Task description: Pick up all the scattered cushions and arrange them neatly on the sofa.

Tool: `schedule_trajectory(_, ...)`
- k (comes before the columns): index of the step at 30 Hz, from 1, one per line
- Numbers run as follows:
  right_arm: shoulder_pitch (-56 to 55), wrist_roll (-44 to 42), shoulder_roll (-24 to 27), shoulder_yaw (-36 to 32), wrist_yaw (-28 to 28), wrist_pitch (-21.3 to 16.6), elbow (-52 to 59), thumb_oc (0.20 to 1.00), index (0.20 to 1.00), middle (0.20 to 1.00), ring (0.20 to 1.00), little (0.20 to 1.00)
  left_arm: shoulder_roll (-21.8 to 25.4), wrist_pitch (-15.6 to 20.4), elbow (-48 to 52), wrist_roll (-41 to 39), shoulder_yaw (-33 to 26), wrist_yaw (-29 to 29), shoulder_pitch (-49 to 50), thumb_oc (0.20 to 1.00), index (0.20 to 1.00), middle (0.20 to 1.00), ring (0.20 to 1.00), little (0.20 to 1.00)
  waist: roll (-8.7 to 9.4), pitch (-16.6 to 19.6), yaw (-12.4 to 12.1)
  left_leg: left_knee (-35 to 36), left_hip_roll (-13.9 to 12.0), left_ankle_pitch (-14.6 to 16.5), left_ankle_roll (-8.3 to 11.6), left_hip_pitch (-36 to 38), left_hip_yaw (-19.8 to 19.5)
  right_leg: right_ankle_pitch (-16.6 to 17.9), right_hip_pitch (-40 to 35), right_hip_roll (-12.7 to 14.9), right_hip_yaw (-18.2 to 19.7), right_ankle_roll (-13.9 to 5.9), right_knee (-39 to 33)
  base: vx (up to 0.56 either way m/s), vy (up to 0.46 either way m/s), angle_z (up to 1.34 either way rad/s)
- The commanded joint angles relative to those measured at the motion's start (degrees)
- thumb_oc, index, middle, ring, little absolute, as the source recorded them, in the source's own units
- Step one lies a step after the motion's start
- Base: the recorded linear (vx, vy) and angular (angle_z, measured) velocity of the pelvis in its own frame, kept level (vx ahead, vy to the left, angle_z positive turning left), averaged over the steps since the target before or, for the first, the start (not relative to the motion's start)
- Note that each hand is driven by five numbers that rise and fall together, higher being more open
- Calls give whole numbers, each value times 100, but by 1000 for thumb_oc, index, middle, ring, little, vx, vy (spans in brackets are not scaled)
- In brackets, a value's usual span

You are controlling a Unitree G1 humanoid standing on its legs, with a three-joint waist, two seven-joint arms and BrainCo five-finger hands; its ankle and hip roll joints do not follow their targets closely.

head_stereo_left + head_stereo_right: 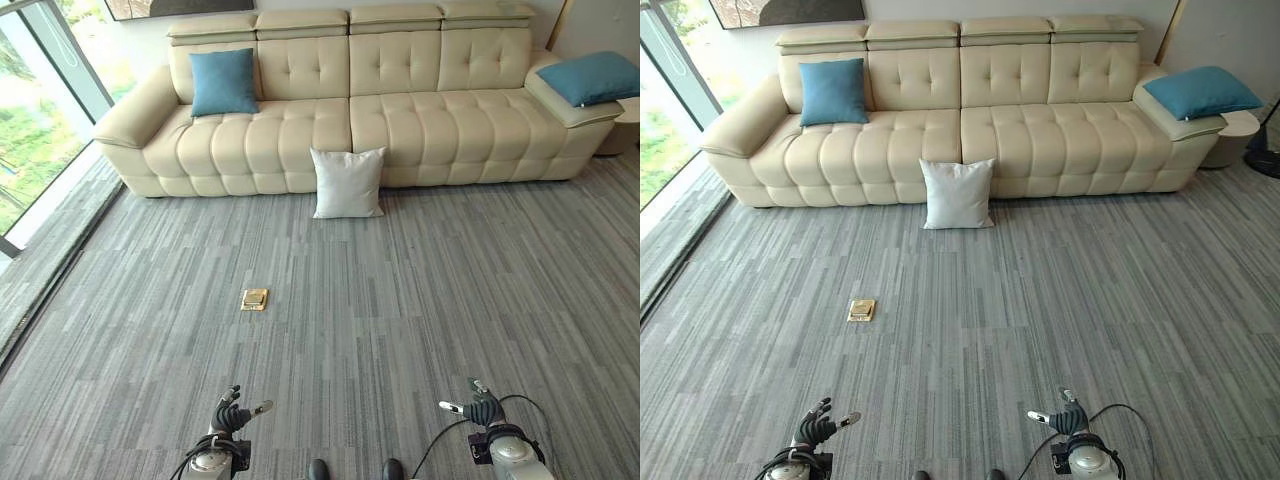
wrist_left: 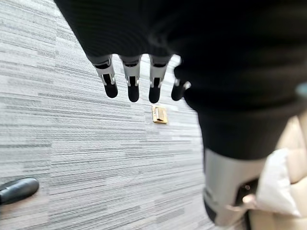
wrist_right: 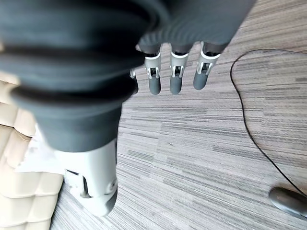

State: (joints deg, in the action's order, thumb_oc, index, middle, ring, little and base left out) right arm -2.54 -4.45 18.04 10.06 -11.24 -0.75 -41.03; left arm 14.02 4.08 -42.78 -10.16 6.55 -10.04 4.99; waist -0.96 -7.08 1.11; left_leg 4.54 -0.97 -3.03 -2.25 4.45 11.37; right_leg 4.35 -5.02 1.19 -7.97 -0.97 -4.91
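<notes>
Left hand (image 1: 232, 415) and right hand (image 1: 480, 408) hanging low over grey carpet (image 1: 420, 300), fingers loosely spread, holding nothing. Brass floor plate (image 1: 254, 299) lying ahead of left hand. White cushion (image 1: 347, 182) leaning upright against sofa (image 1: 400, 120) front, on carpet. Blue cushion (image 1: 222, 82) resting against backrest, another (image 1: 592, 78) lying on far armrest. No legible writing.

Right hand (image 3: 175, 72) empty, fingers straight above grey carpet (image 3: 201, 153)
</notes>
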Motion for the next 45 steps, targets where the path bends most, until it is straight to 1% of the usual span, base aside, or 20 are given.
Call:
schedule_trajectory(1, 156, 26, 7, -35, -87, -161, 174, 1000, 1000, 1000, 1000, 1000, 180, 135, 11, -20, 0, -57, -218, 1000, 1000, 1000, 1000, 1000, 206, 153, 39, 46, -390, 272, 684, 105, -317, -545, -20, 497, 40, -736, -9, 0, 0, 0)
schedule_trajectory(5, 128, -157, -66, -40, -44, -183, 156, 1000, 1000, 1000, 1000, 1000, 182, 115, 89, 62, 47, -90, -238, 1000, 1000, 1000, 1000, 1000, 215, 164, 47, 46, -391, 286, 686, 121, -330, -550, -31, 489, 35, -733, -9, 0, 0, 0)
schedule_trajectory(16, 193, -349, -99, 36, 62, -139, -74, 1000, 1000, 1000, 1000, 1000, 160, 68, -129, -16, 160, 35, -317, 1000, 1000, 1000, 1000, 1000, 182, 222, 51, 46, -363, 312, 675, 139, -333, -532, -50, 507, 17, -748, -9, 0, 0, 0)
schedule_trajectory(21, 203, -581, -168, 20, 145, -144, -199, 1000, 1000, 1000, 1000, 1000, 154, 55, -199, -24, 172, 58, -353, 1000, 1000, 1000, 1000, 1000, 178, 227, 53, 46, -348, 319, 675, 135, -349, -534, -48, 517, 9, -755, -9, 0, 0, 0)
schedule_trajectory(28, 189, -400, -98, 66, 119, -101, -73, 1000, 1000, 1000, 1000, 1000, 121, -6, -387, -21, 116, 46, -305, 1000, 1000, 1000, 1000, 1000, 178, 186, 59, 46, -352, 329, 675, 120, -356, -549, -31, 520, -32, -757, -9, 8, -4, 1)
schedule_trajectory(32, 158, -354, -92, 82, 113, -76, -99, 1000, 1000, 1000, 1000, 1000, 128, -55, -424, 34, 144, 85, -305, 1000, 1000, 1000, 1000, 1000, 173, 105, 62, 46, -370, 332, 689, 104, -359, -580, -32, 517, -56, -755, -9, 2, -3, 1)
schedule_trajectory(37, 176, -329, -104, 104, 95, -63, -78, 1000, 1000, 1000, 1000, 1000, 170, -59, -403, 53, 138, 64, -369, 1000, 1000, 1000, 1000, 1000, 207, 9, 73, 46, -418, 316, 726, 29, -353, -569, 29, 505, -115, -758, -9, 7, -18, 10)
schedule_trajectory(39, 180, -317, -92, 116, 92, -68, -65, 1000, 1000, 1000, 1000, 1000, 166, -60, -392, 43, 134, 64, -361, 1000, 1000, 1000, 1000, 1000, 209, -2, 65, 46, -418, 316, 718, 11, -373, -568, 51, 498, -104, -754, -9, -3, -2, 2)
schedule_trajectory(41, 269, -267, -2, 185, 86, -60, 12, 1000, 1000, 1000, 1000, 1000, 186, -74, -327, 8, 142, 47, -376, 1000, 1000, 1000, 1000, 1000, 211, -95, 20, 46, -388, 309, 662, -74, -429, -566, 140, 465, -38, -751, -9, 11, 24, -2)
schedule_trajectory(45, 277, -226, 80, 200, 112, -52, 225, 1000, 1000, 1000, 1000, 1000, 275, -89, -170, 94, 141, 80, -343, 1000, 1000, 1000, 1000, 1000, 225, -165, -6, 46, -355, 312, 615, -121, -416, -572, 186, 481, -25, -755, -9, 40, 65, -9)
